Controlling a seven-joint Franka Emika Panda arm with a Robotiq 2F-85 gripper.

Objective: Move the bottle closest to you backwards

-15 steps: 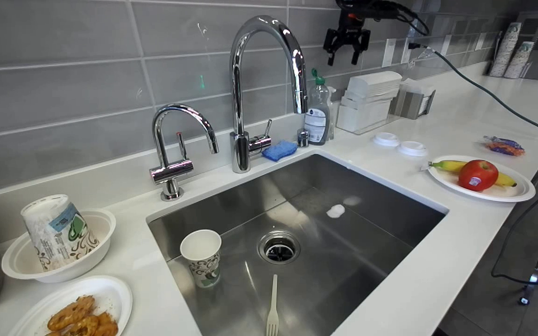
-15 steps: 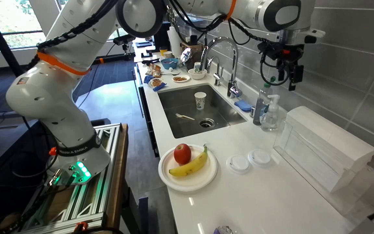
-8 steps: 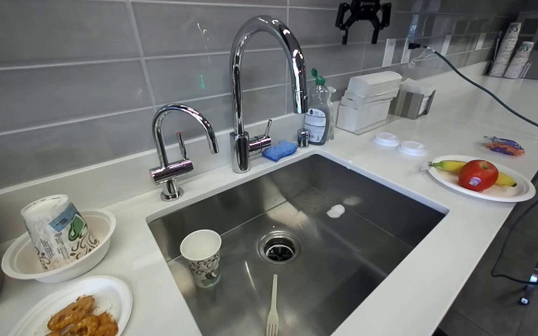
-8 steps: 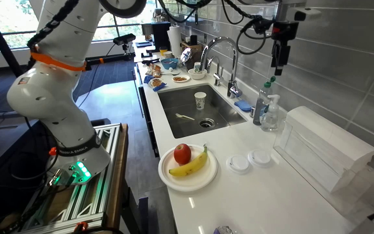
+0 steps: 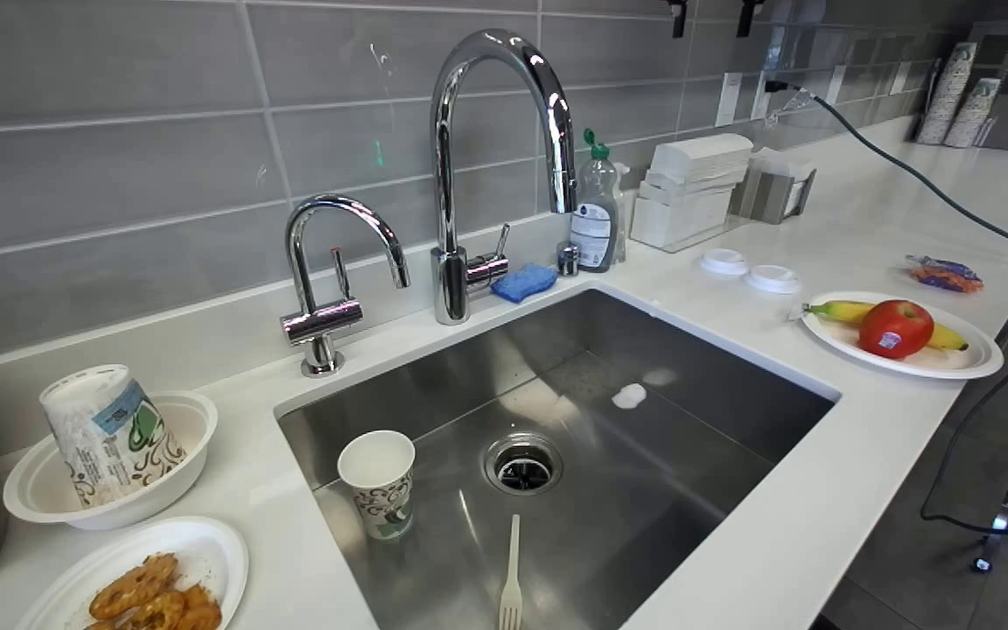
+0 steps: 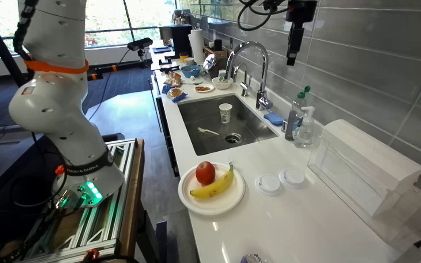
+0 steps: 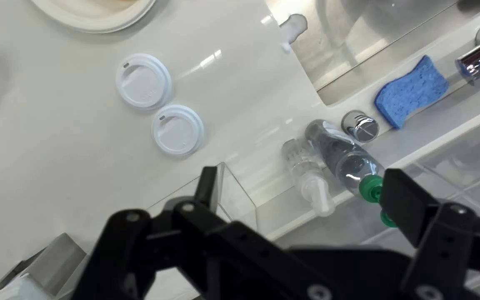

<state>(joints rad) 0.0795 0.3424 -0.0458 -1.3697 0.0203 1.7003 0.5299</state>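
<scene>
The small clear pump bottle (image 6: 303, 132) stands upright on the counter near the wall, close beside the taller green-capped soap bottle (image 6: 295, 109). In an exterior view only a thin strip of the clear bottle (image 5: 620, 214) shows behind the soap bottle (image 5: 592, 229). In the wrist view the clear bottle (image 7: 300, 162) lies in line with the gap between the fingers, and the soap bottle (image 7: 344, 158) is partly covered by the right-hand finger. My gripper (image 7: 301, 182) is open and empty. It hangs in the air well above the bottles (image 6: 291, 60); only its fingertips (image 5: 712, 24) show in an exterior view.
A paper-towel holder (image 6: 364, 164) stands beside the bottles. The tall faucet (image 6: 261, 73), a blue sponge (image 6: 273, 118) and the sink (image 6: 203, 146) are on their other side. Two white lids (image 6: 268, 183) and a plate (image 6: 186, 197) with an apple and a banana lie on the counter.
My open gripper has risen, moving up and right in an exterior view and up and left in an exterior view from the opposite end. The bottles and other objects have not moved.
</scene>
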